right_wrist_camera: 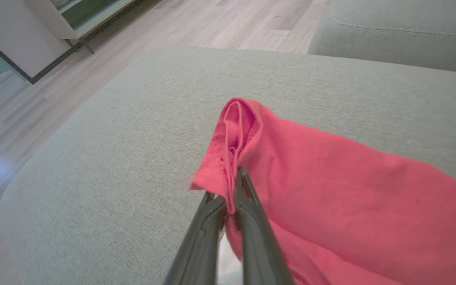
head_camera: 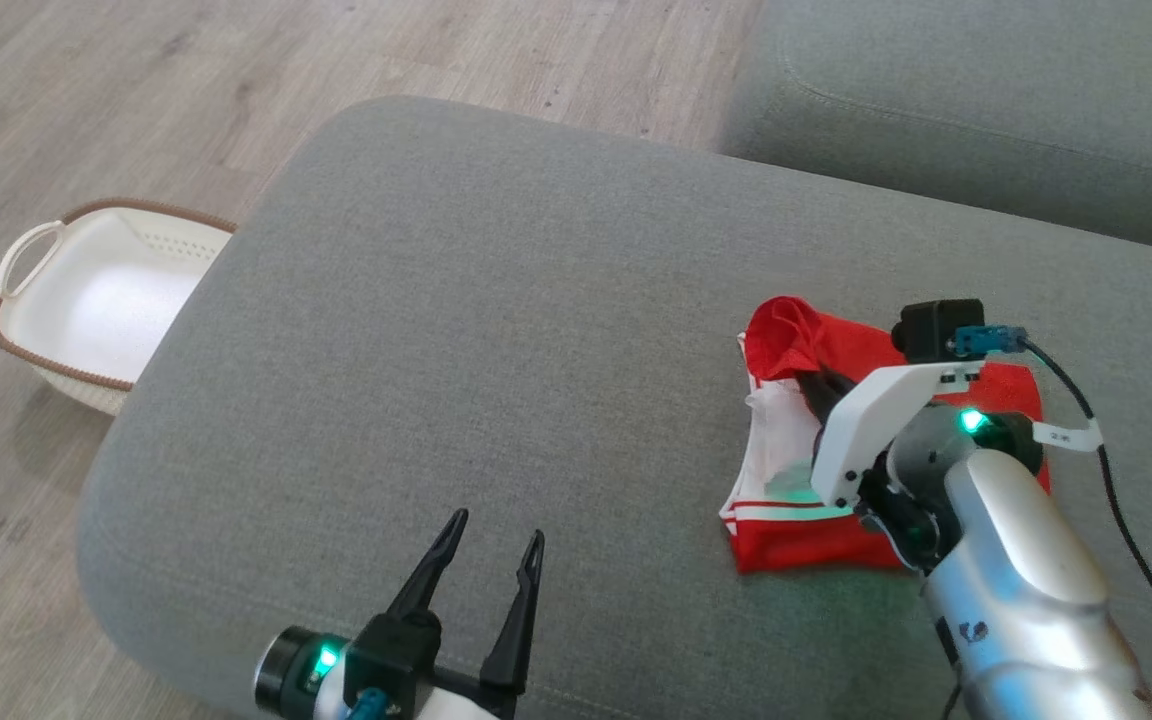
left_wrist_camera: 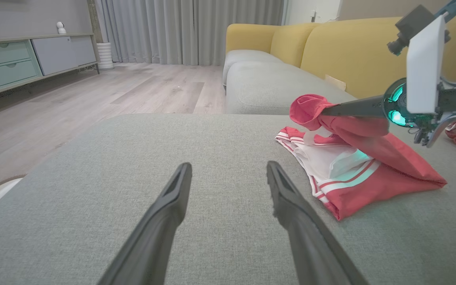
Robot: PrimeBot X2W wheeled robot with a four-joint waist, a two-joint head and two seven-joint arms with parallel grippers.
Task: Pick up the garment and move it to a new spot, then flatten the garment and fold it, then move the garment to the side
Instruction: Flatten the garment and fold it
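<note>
While our right gripper [right_wrist_camera: 234, 176] has its jaws pinched on a red edge of the garment [head_camera: 796, 525], holding that fold above the rest, the garment lies on the right part of the grey sofa cushion [head_camera: 496, 300]. Our left gripper [head_camera: 498, 527] hovers well apart, jaws spread wide and empty. A white basket [head_camera: 96, 300] sits on the floor [head_camera: 56, 100] beside the cushion.

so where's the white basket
Head view, far left: the white basket sits on the wooden floor beside the left edge of the grey cushion.
</note>
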